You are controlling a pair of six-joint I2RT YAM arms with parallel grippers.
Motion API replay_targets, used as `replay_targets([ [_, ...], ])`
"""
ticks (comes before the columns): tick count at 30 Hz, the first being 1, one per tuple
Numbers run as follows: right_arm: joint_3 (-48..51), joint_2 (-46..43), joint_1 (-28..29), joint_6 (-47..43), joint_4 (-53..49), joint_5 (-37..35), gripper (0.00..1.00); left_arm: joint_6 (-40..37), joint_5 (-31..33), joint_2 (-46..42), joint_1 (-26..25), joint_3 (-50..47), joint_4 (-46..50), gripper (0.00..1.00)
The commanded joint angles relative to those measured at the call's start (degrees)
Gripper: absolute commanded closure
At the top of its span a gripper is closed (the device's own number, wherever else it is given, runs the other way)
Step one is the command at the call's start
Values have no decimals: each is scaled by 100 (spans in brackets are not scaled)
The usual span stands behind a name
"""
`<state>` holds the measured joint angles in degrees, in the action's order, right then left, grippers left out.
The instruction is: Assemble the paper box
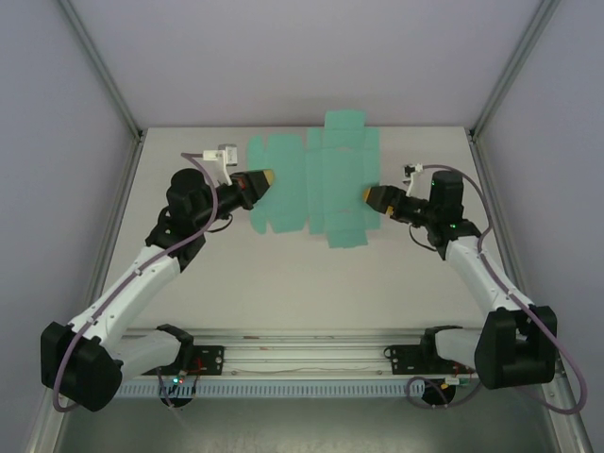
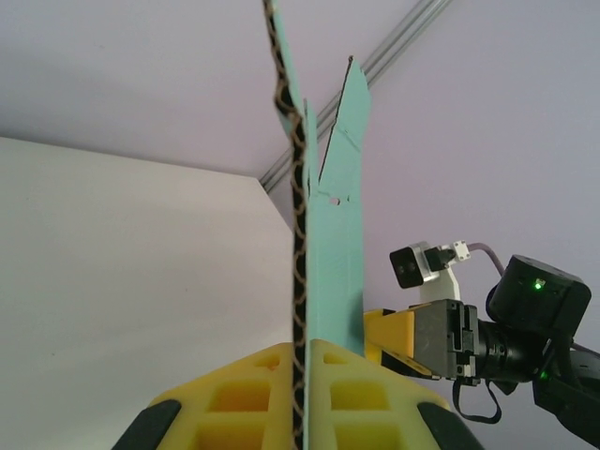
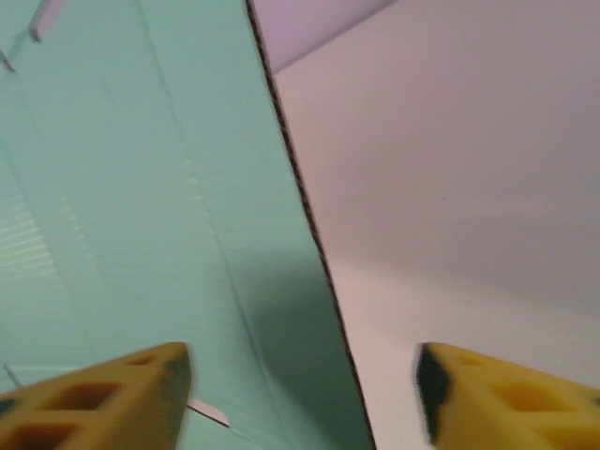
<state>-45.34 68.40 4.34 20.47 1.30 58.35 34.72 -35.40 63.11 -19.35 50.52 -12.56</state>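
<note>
Flat paper box [image 1: 326,179], left claw [image 1: 271,177] pinching edge, right claw [image 1: 368,194] spread

Pale matte table [image 1: 283,283] taken as reference. Lavender-grey back wall [image 1: 311,57] rising from table's far edge. Aluminium left strut [image 1: 102,66] and right strut [image 1: 512,66] standing at table's far corners. Silver rail [image 1: 302,354] along table's near edge; white slotted cable duct [image 1: 302,387] just beyond table's near edge, parallel.

The pale table [image 1: 283,283] fills the middle of the frame. A flat teal paper box [image 1: 321,179] sheet spreads over its upper centre. Whether they touch is unclear.
</note>
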Motion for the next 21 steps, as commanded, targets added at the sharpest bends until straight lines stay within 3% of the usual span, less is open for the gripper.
replay_targets([
  [1, -65, -35, -10, 15, 323, 466, 56, 80, -17, -215, 33, 37, -16, 100],
  [6, -17, -174, -12, -271, 354, 485, 100, -48, 264, -310, 32, -33, 206, 100],
  [7, 7, -211, -4, -308, 362, 429, 100, -76, 447, -327, 37, -34, 374, 100],
  [8, 13, -213, -12, -421, 309, 402, 100, -135, 642, -356, 22, -58, 525, 93],
  [9, 21, -213, -11, -560, 228, 406, 100, -227, 876, -392, 31, -109, 707, 67],
  [11, 1, -213, -3, -728, 22, 240, 100, -427, 1436, -456, 32, -219, 1160, 1],
  [17, -315, 389, 203, -1858, -1337, -89, 100, -669, 3668, -509, 37, -473, 2909, 0],
  [19, -503, 751, 420, -2348, -1903, -644, 100, -693, 3888, -485, 33, -530, 3189, 0],
  [21, -730, 1166, 638, -2726, -2273, -1182, 100, -760, 3642, -426, 29, -580, 3130, 0],
])
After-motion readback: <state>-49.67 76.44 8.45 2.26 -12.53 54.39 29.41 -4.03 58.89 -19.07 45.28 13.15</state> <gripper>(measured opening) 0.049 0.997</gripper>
